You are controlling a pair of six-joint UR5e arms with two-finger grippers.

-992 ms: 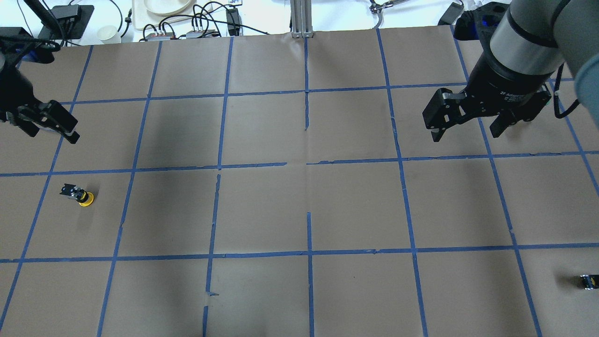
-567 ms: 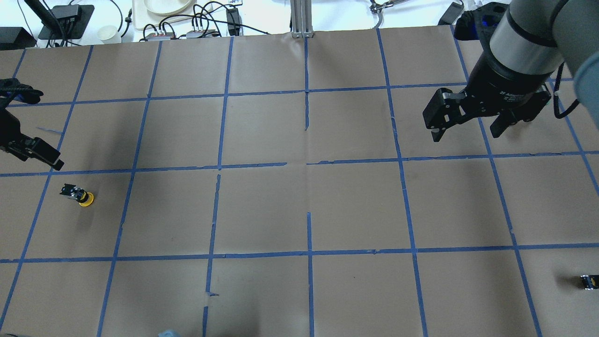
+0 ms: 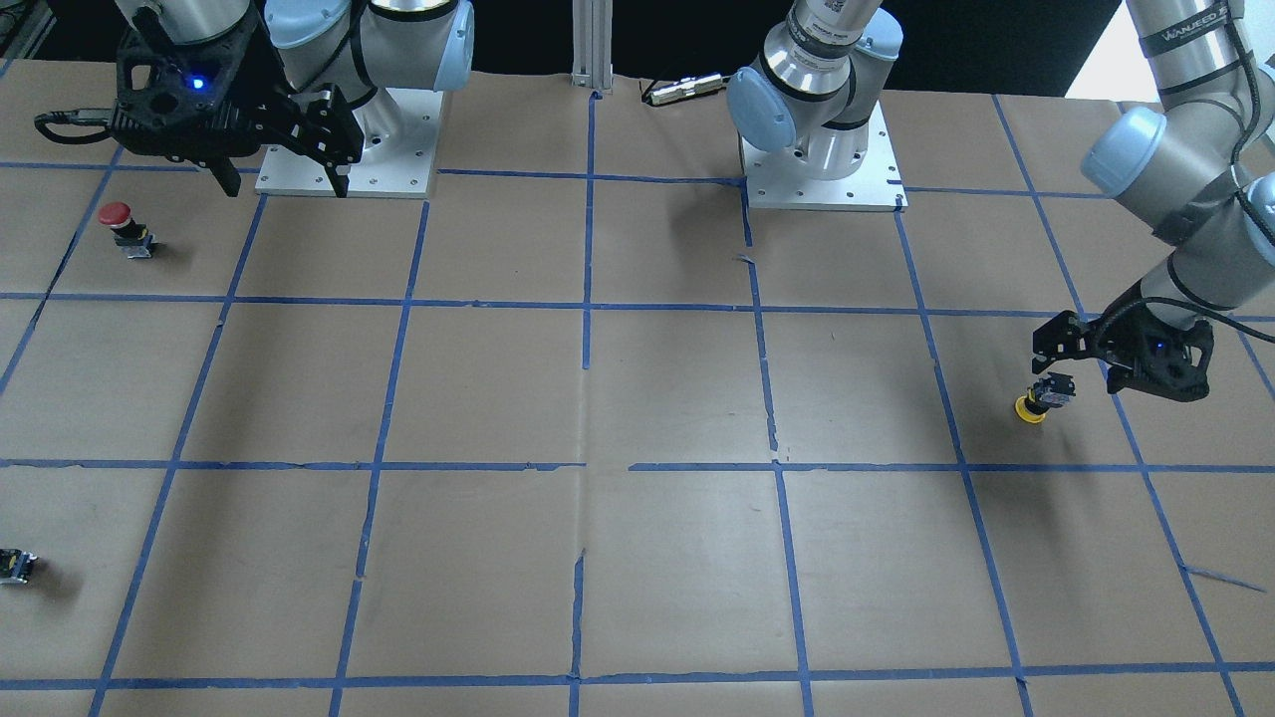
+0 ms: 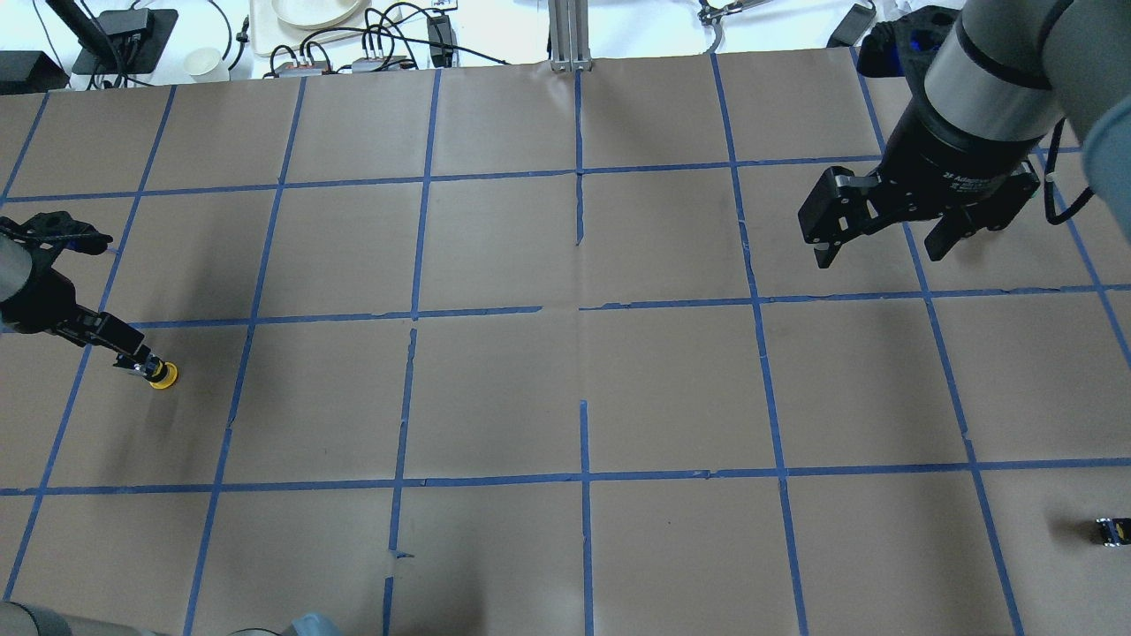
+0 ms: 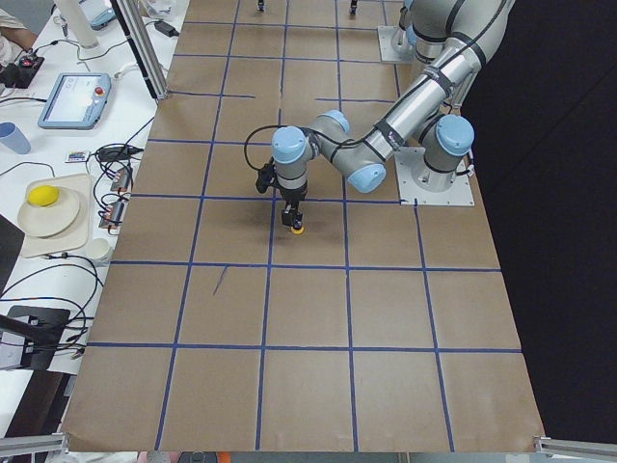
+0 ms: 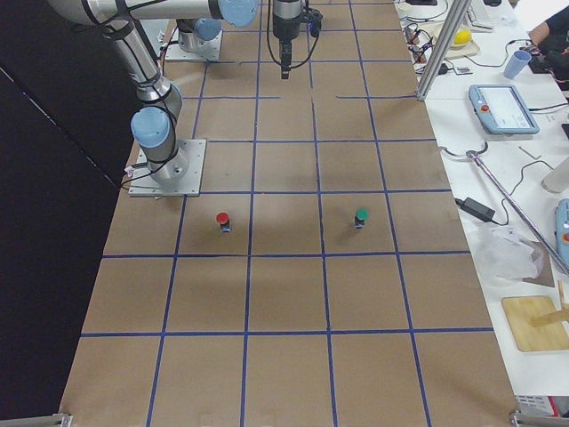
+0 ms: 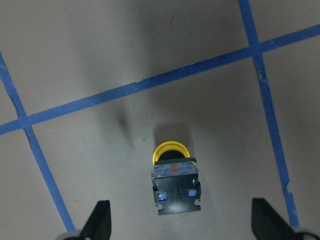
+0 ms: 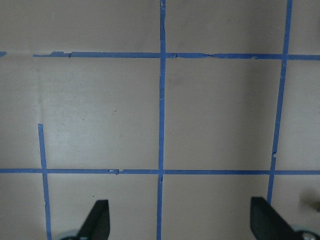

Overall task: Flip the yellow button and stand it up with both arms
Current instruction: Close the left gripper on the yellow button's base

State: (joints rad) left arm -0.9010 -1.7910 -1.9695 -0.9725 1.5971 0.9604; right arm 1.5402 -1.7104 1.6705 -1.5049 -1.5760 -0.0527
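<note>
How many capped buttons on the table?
3: yellow button under the left gripper; red button by the right arm's base; green button two squares from it. More may be off-frame.

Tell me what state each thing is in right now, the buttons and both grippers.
yellow button: upside down, resting on its cap, ungripped.
left gripper: jaws open, over the yellow button.
right gripper: jaws open, empty, held aloft.
red button: upright, cap up.
green button: upright, cap up.
</note>
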